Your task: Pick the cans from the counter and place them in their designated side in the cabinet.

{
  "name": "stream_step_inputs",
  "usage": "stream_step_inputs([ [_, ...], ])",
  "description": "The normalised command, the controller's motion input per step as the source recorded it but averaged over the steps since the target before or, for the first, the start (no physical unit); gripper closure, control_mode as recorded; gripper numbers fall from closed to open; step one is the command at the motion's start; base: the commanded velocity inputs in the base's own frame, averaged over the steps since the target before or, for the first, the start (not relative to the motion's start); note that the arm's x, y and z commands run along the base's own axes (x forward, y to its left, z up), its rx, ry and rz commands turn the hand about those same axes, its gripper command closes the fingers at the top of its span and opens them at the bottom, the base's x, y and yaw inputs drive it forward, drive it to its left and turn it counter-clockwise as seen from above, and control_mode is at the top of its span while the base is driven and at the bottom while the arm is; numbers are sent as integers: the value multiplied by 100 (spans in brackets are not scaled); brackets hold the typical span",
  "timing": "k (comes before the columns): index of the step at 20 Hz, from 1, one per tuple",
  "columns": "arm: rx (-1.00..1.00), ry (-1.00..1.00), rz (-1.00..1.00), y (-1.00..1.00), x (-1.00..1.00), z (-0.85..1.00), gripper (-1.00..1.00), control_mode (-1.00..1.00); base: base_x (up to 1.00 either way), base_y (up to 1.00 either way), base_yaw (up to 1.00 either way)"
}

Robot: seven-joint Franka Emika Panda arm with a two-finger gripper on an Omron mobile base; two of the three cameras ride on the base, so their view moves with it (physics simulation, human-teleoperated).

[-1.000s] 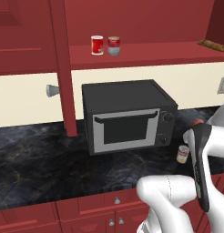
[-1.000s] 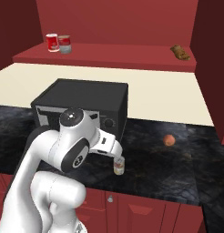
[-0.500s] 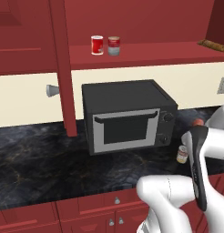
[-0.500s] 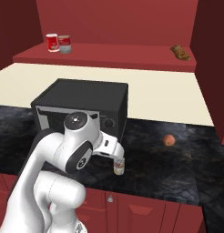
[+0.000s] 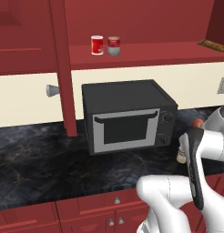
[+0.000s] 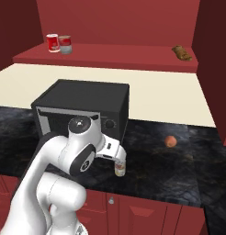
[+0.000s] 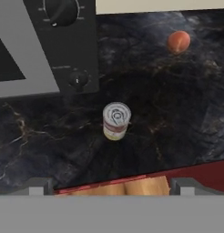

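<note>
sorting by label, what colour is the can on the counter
Yellowish-olive label on the can, silver top; clearest in the hand view.

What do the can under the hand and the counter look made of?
The can looks like metal: grey ribbed lid with a pull tab, yellowish paper-like label. The counter looks like polished black marble or an imitation of it, with faint golden veins and a slight sheen.

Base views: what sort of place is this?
A rendered home kitchen, by the look of it: a microwave on a dark marble-look counter, red drawers beneath, and a red wall cabinet with cans on its shelf.
</note>
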Motion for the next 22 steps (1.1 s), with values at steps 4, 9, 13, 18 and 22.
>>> stream_step_inputs([
  [4, 0, 0, 0, -3, 14, -17, -100, -100, 0, 0, 0],
  [9, 0, 0, 0, -5, 15, -17, -100, -100, 0, 0, 0],
  [13, 0, 0, 0, -8, 16, -16, -100, -100, 0, 0, 0],
  [18, 0, 0, 0, -6, 18, -17, -100, -100, 0, 0, 0],
  [22, 0, 0, 0, -6, 18, -16, -100, -100, 0, 0, 0],
])
